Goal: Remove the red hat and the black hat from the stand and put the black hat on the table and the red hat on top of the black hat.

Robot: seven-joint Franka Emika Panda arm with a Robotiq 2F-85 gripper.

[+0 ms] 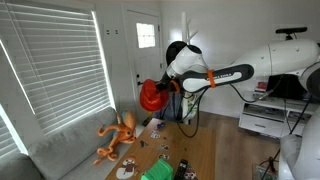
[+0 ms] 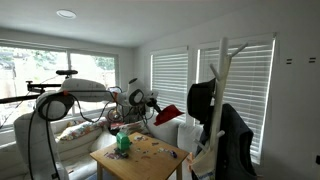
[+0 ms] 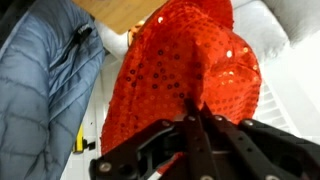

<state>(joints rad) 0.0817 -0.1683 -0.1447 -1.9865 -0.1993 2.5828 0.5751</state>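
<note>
My gripper [image 3: 196, 118] is shut on the red hat [image 3: 185, 55], a sequined bright red hat that fills the wrist view. In both exterior views the gripper [image 1: 162, 88] holds the red hat [image 1: 151, 96] in the air above the far end of the table [image 1: 172, 150]. The hat [image 2: 168, 115] hangs from my gripper, between the table [image 2: 150, 158] and the stand [image 2: 222, 85]. The black hat [image 2: 202, 98] still hangs on a hook of the tall white stand.
An orange plush octopus [image 1: 118, 135] lies on the grey couch [image 1: 70, 150]. A green item [image 2: 123, 142] and small objects lie on the table. A dark blue jacket [image 2: 238, 145] hangs on the stand and shows in the wrist view [image 3: 40, 85]. Blinds cover some of the windows.
</note>
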